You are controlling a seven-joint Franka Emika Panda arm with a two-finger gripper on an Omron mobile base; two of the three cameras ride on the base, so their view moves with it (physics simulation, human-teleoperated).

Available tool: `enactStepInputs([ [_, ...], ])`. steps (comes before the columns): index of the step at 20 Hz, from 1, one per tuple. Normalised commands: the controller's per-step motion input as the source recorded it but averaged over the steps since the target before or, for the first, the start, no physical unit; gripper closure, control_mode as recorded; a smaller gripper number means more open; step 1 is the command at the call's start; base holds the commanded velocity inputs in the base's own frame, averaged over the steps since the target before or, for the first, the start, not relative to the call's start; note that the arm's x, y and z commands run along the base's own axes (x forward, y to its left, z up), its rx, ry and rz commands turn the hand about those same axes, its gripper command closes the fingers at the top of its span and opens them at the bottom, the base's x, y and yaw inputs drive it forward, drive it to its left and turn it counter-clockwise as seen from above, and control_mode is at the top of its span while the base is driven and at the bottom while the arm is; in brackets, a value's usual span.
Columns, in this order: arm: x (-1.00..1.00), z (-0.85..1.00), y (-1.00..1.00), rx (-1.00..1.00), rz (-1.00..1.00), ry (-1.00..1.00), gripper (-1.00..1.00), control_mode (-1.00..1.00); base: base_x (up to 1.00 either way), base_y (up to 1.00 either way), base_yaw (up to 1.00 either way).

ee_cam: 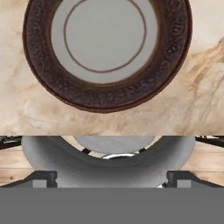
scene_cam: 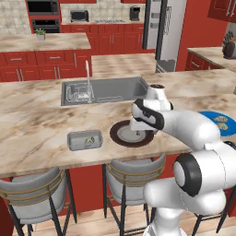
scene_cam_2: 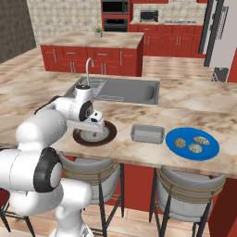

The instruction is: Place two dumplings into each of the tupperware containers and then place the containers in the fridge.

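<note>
Here the gripper [scene_cam: 138, 130] hangs just above the round dark-brown plate [scene_cam: 120, 137] at the front edge of the marble counter [scene_cam: 37, 124], its jaws spread wide and holding nothing; in the hand view the plate [ee_cam: 105, 52] shows a pale grey centre ringed by a rough brown rim. One tupperware container [scene_cam: 85, 140], a shallow translucent grey tray with rounded rim, sits to the left of the plate in the left base view, a little apart from it, with a small pale lump inside that looks like a dumpling [scene_cam: 90, 139]. A second container [scene_cam_2: 147, 133] lies on the plate's other side, between it and the blue plate [scene_cam_2: 178, 134], where three crinkled tan dumplings [scene_cam_2: 195, 148] rest. Behind the plate lies the steel sink [scene_cam: 115, 87] with its faucet [scene_cam: 87, 73]. The tall grey fridge [scene_cam: 163, 27] stands well apart, beyond the counters. Grey stools [scene_cam: 133, 177] tuck under the counter edge.
</note>
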Motion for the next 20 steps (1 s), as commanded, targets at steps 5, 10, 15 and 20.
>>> enactStepInputs([
  [5, -0.18, 0.10, -0.95, 0.00, 0.00, 0.02, -1.00, -1.00, 0.00, 0.00, 0.00],
  [10, 0.00, 0.03, -0.99, 0.00, -0.01, 0.09, -1.00, -1.00, 0.00, 0.00, 0.00],
  [15, 0.00, 0.00, -1.00, 0.00, -0.05, 0.11, -1.00, -1.00, 0.00, 0.00, 0.00],
  [20, 0.02, 0.00, -0.99, 0.00, -0.11, 0.12, -1.00, -1.00, 0.00, 0.00, 0.00],
])
